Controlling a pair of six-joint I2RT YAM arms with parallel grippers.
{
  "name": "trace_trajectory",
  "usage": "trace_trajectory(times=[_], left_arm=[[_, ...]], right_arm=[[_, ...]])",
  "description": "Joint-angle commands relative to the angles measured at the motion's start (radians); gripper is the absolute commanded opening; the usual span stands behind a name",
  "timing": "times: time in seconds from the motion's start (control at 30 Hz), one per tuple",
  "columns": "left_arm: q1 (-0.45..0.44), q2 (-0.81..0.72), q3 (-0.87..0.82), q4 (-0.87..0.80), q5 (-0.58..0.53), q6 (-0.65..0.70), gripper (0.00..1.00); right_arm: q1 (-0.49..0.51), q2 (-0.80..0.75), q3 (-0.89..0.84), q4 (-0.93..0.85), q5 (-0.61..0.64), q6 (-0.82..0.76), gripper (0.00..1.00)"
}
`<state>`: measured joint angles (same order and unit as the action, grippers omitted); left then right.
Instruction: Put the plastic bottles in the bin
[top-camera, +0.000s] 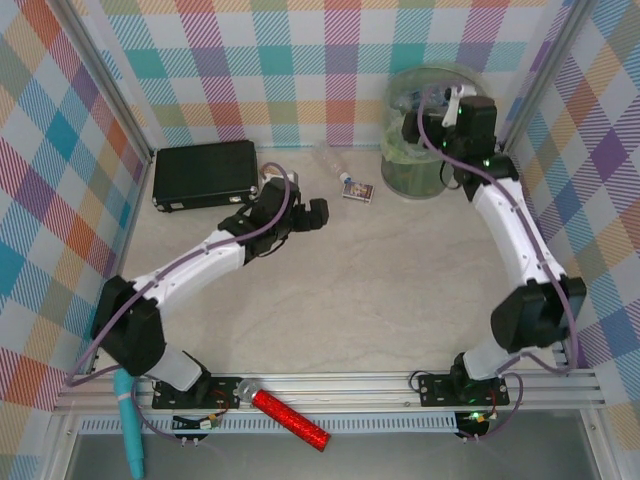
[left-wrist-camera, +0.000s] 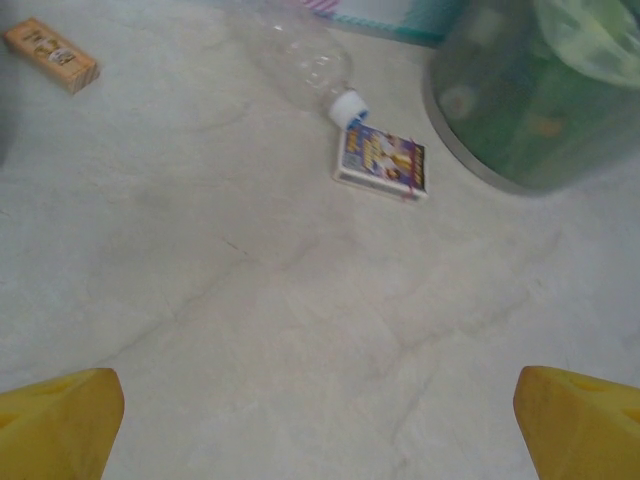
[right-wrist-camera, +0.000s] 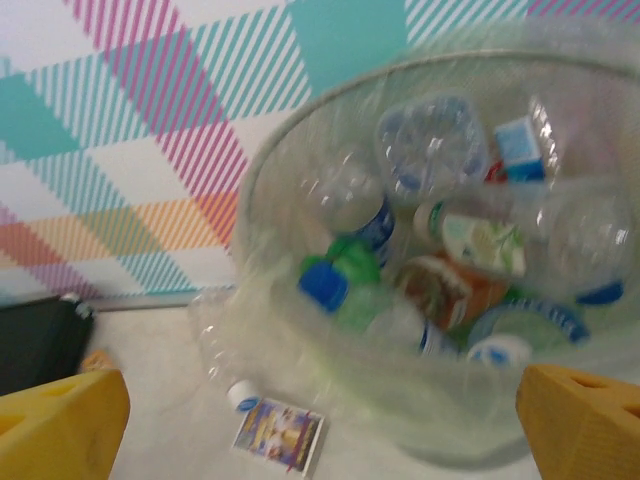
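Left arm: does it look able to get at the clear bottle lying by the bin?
Probably yes. The left gripper faces the bottle over bare table, jaws open. The printed box lies right at its capped end, and the bin stands close beside, so approach the body.

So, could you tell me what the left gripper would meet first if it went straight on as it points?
Probably the small printed box, with the clear bottle just beyond it, though depth is unclear.

I can read no text. The box (left-wrist-camera: 381, 162) carries colourful print, its lettering too blurred. Labels on the bottles (right-wrist-camera: 470, 240) in the bin (right-wrist-camera: 262, 200) are likewise illegible.
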<state>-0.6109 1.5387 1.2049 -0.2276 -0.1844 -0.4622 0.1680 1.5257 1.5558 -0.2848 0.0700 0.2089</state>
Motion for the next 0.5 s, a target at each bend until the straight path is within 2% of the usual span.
trace_trajectory(times=[0.0,0.23,0.47], left_arm=[[0.039,0.096,0.065,0.055,0.059,-0.149,1.00],[0.066,0.316,0.198,0.130,0.075,-0.256,0.96],[0.066,0.534,0.358,0.222,0.085,-0.279,0.91]], right_arm=[[0.016,-0.153,-0.126,0.130,-0.009,0.074,0.99],[0.025,-0.413,-0.452,0.167,-0.013,0.131,0.99],[0.029,-0.560,-0.697,0.203,-0.058,0.186,0.99]])
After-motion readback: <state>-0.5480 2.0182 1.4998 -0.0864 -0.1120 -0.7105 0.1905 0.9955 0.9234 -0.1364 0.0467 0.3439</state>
